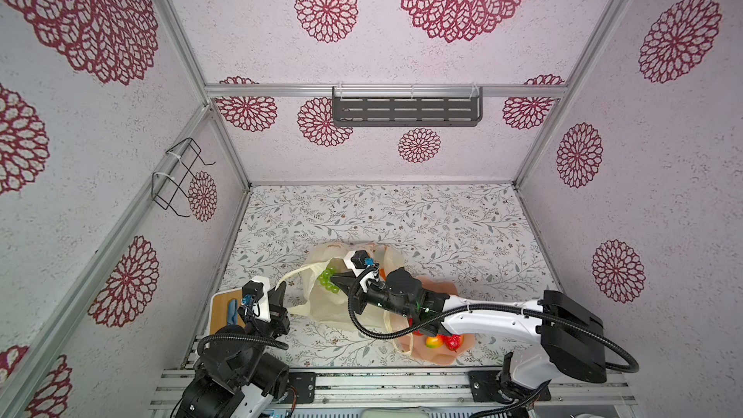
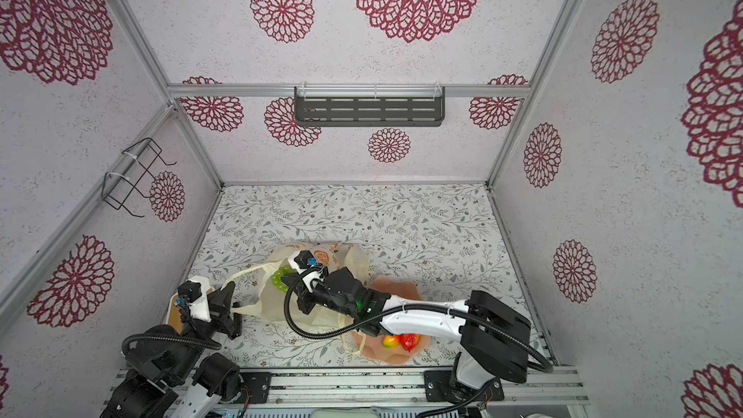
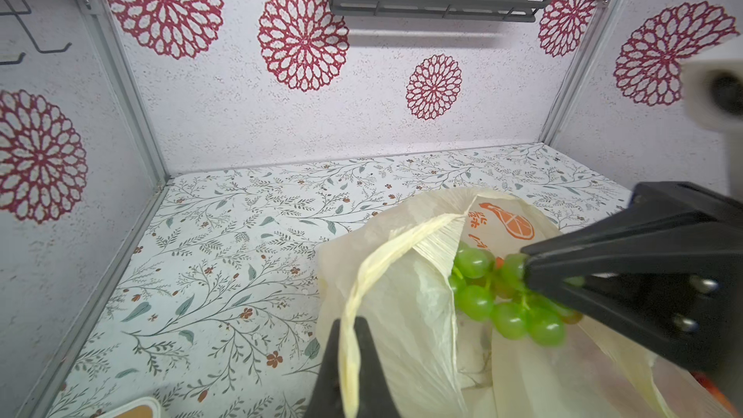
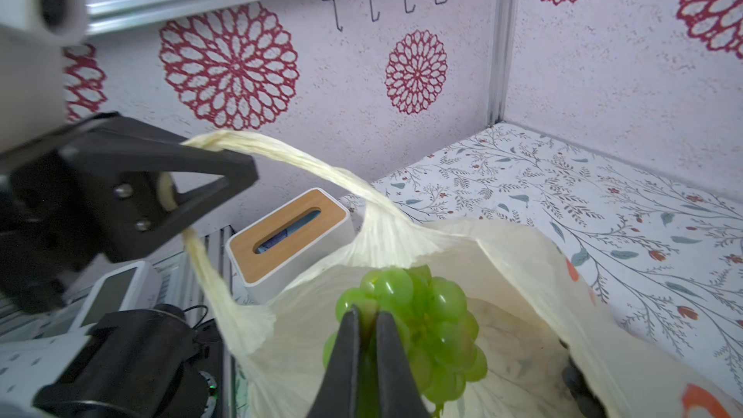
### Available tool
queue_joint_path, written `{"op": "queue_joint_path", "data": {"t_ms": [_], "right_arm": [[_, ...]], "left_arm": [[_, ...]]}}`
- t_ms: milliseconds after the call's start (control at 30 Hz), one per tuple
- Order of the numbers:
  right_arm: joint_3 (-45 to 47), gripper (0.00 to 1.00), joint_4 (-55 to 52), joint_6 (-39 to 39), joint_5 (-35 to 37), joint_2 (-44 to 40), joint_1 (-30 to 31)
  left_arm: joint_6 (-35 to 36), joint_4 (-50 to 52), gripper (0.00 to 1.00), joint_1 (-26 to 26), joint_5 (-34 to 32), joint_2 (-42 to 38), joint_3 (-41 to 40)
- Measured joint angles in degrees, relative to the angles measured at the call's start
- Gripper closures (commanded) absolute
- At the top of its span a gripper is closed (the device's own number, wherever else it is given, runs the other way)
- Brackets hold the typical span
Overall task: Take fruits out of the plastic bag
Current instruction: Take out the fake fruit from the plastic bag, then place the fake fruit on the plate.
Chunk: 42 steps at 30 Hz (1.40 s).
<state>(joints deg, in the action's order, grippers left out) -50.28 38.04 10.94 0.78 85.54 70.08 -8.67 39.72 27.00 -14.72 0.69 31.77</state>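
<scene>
One plastic bag (image 1: 321,305) is lying on the table (image 1: 442,227), and one green grape bunch (image 1: 325,278) is showing at its mouth. One pink bowl (image 1: 427,357) is holding two visible fruits, one red-yellow mango (image 1: 434,341) and one red fruit (image 1: 453,342); one white arm (image 1: 482,313) is hiding the rest. Two hands are showing: one left hand (image 1: 282,286) and one right hand (image 1: 333,277). One wood-topped box (image 4: 287,231) is sitting nearby.

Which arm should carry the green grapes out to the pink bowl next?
Right. The right gripper is shut on the green grape bunch at the plastic bag mouth, and the pink bowl lies beneath that arm. The left gripper is pinching the bag handle.
</scene>
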Motion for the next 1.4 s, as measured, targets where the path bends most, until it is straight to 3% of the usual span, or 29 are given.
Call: {"op": "queue_joint_path", "data": {"t_ms": [533, 833, 1400], "right_arm": [[2.9, 0.95, -5.0, -9.4, 0.0, -15.6, 1.3], [1.0, 0.95, -15.1, -13.2, 7.2, -21.9, 1.3], [1.0, 0.96, -43.0, -7.7, 24.7, -35.6, 1.3]], "left_arm": [[-1.0, 0.0, 1.00, -0.5, -3.7, 0.0, 0.0], [-1.2, 0.0, 1.00, -0.5, -4.0, 0.4, 0.0], [-1.3, -0.1, 1.00, -0.5, -4.0, 0.5, 0.0]]}}
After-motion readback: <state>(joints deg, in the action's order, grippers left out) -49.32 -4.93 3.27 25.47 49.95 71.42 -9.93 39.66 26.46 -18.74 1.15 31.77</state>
